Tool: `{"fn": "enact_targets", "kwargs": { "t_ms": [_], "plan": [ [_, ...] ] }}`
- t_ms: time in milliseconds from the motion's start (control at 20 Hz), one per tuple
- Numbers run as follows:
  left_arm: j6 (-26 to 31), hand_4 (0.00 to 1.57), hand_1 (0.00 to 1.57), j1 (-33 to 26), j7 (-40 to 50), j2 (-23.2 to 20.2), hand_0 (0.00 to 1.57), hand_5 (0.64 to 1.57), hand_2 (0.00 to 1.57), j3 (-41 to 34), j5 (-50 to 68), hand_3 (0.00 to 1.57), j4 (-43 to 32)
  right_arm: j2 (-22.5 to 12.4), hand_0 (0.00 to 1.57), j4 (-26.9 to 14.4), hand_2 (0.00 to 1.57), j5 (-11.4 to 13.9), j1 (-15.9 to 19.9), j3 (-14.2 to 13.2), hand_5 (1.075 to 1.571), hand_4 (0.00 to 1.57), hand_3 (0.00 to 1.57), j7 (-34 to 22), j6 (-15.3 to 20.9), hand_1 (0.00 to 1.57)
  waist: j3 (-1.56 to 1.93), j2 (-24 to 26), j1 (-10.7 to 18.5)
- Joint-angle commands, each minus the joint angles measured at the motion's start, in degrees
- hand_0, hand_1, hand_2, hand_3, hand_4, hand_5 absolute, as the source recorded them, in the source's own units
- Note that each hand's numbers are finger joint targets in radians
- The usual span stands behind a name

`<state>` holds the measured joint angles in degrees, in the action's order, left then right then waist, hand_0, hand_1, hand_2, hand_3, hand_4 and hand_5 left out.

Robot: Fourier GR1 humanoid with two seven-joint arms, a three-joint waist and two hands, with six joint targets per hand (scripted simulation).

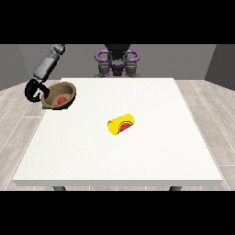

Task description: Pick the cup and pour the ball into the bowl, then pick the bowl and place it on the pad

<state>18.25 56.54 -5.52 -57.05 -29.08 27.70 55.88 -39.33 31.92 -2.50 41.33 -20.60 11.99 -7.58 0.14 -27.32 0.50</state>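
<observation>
At the upper left of the frame you see the hand at the view's left (33, 90), its black fingers curled round the left rim of the bowl (64, 88). The brown bowl sits tilted at the table's far-left corner, its opening turned towards the camera. Inside it lies the ball (60, 99), red and resting low against the near wall. Beneath the bowl a dark green edge shows, which you may take to be the pad (43, 106); whether the bowl rests fully on it or hangs just above it cannot be told from here.

Moving right to the frame's centre, you find the cup (121, 124), yellow with a red-and-green slice motif, lying on its side on the white table (137, 156), well apart from the bowl and from any hand. It appears to hold nothing.

At the upper middle stands the robot's torso; no second hand shows anywhere.

Judged from this layout, pouring is done and you are in the last step, setting the bowl on the pad. The next move calls for levelling the bowl, seating it squarely over the pad, then uncurling the fingers and drawing the hand away without tipping the ball out.
</observation>
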Motion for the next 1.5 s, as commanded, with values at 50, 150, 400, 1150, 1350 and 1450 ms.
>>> {"fn": "enact_targets", "kwargs": {
  "t_ms": [50, 150, 400, 1150, 1350, 1450],
  "plan": [
    [0.28, 0.0, 0.0, 0.45, 3.82, -1.67, 0.0, 1.535, 0.0, -0.63, 2.26, 0.0, 0.51, -2.8, 1.57, -2.55, 1.57, 1.51, 0.76, 0.51, 1.564, 1.25, 0.68, 1.5, -1.46, 1.57, -0.06, 1.14, 0.23],
    [1.05, 0.0, 0.0, -1.82, 0.95, 0.05, 0.0, 1.529, 0.0, -0.57, 1.9, 0.0, 0.19, -5.09, 1.57, -3.46, 1.57, -1.22, 2.41, -1.8, 1.559, 1.26, 0.71, -1.47, -4.49, 1.57, -0.1, 1.79, 0.34],
    [0.26, 0.0, 0.0, -5.7, -5.05, 4.25, 0.0, 1.533, 0.0, 1.66, -1.75, 0.0, -3.19, 1.1, 1.57, 0.42, 1.57, 1.35, 1.45, 2.43, 1.57, 1.24, 1.2, -4.57, -0.99, 1.57, -0.2, 6.64, -0.5],
    [-0.81, 0.0, 0.0, -2.37, 0.24, -1.88, 0.0, 1.518, 0.0, -1.53, 2.41, 0.0, 1.06, -5.91, 1.53, -8.45, 1.52, -3.01, 2.29, -5.52, 1.567, 0.0, 1.28, -3.48, 1.29, 1.53, 0.0, 0.21, -0.19],
    [0.14, 0.0, 0.0, -4.39, 2.14, -1.77, 0.0, 1.516, 0.0, -1.28, 3.53, 0.0, 1.57, -2.54, 0.74, -9.72, 0.69, -3.44, 1.16, -5.42, 1.538, 0.0, 1.05, -2.4, 2.06, 0.74, -0.05, 2.69, 0.42],
    [-0.93, 0.0, 0.0, -5.2, 1.86, -0.47, 0.0, 1.516, 0.0, -1.13, 3.85, 0.0, 3.88, -4.83, 0.7, -10.93, 0.59, -3.57, 2.31, -5.81, 1.534, 0.0, 1.0, -4.47, 1.42, 0.7, -0.06, 2.33, 1.33]
  ]
}}
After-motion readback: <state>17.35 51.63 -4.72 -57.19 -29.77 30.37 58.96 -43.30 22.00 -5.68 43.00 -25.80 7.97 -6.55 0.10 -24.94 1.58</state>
